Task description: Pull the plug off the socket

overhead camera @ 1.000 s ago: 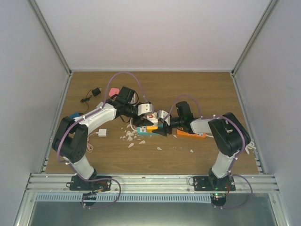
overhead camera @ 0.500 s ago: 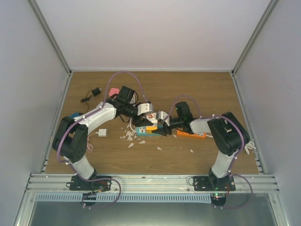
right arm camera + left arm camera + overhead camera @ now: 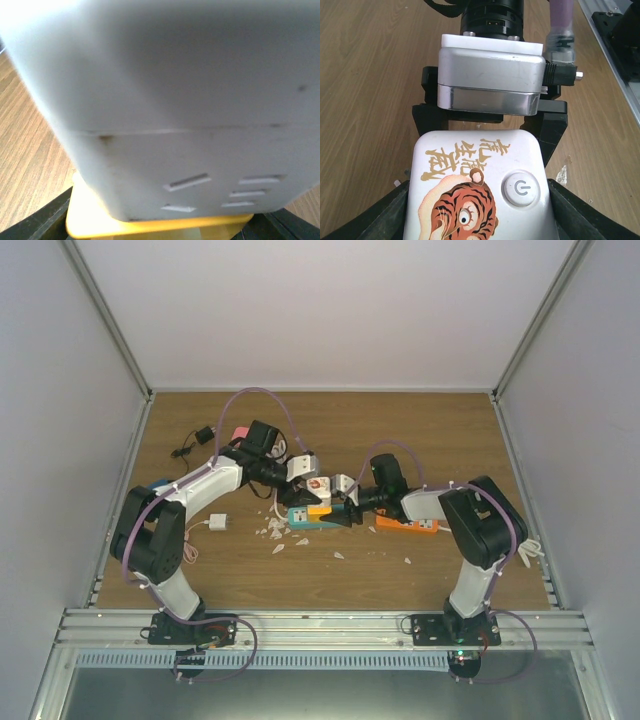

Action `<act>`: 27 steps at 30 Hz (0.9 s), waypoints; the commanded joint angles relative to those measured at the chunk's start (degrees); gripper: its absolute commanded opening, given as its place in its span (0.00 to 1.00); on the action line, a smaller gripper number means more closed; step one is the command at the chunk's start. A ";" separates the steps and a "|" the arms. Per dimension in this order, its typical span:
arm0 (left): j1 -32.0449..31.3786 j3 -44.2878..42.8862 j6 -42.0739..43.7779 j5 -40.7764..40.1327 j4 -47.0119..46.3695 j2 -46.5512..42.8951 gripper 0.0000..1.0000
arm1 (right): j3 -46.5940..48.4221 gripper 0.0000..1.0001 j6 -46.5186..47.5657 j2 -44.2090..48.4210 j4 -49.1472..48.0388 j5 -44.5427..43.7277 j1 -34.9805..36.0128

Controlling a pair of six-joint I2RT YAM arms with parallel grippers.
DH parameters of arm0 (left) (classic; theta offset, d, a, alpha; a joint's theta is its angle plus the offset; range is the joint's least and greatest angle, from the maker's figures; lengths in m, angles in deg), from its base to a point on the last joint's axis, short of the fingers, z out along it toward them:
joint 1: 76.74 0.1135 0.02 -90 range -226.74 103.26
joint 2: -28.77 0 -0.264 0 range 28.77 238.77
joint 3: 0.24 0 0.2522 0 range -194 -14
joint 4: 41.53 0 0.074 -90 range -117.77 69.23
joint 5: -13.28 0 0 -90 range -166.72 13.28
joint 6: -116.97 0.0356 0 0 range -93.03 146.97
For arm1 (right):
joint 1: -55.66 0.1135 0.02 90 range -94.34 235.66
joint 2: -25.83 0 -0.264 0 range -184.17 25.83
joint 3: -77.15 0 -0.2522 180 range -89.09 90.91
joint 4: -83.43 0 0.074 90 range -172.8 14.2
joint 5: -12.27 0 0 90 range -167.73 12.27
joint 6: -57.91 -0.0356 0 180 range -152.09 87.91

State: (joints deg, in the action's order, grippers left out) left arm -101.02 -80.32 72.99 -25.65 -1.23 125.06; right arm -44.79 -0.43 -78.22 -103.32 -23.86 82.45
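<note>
Left jaws: clamped on both sides of a white socket block [image 3: 480,195] printed with a tiger and bearing a power button.
Right jaws: closed on a yellow piece; the slotted white side of the socket block fills that wrist view and is blurred.
Location: mid-worktop, with the yellow piece just beside the socket block; whether the two are mated cannot be told.
Beneath them: teal power strip [image 3: 298,520].
Right of it: orange strip [image 3: 405,526].
Worktop [image 3: 400,430]: brown wood grain, with white chips [image 3: 272,530] scattered near the centre.
Left side: white charger [image 3: 217,523] and corded black adapter [image 3: 205,434].
Enclosure: pale walls [image 3: 330,310] and aluminium corner rails [image 3: 110,330].
</note>
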 commanded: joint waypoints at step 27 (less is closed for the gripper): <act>4.60 1.26 4.06 10.90 -1.62 -8.49 0.07 | 0.87 0.16 1.25 -3.65 3.37 -4.54 0.20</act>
State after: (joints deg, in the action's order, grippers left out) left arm -98.76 -78.36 76.00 -25.32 -0.72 122.55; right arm -43.20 0.44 -79.47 -103.95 -23.62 83.41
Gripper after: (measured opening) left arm 0.616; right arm 0.653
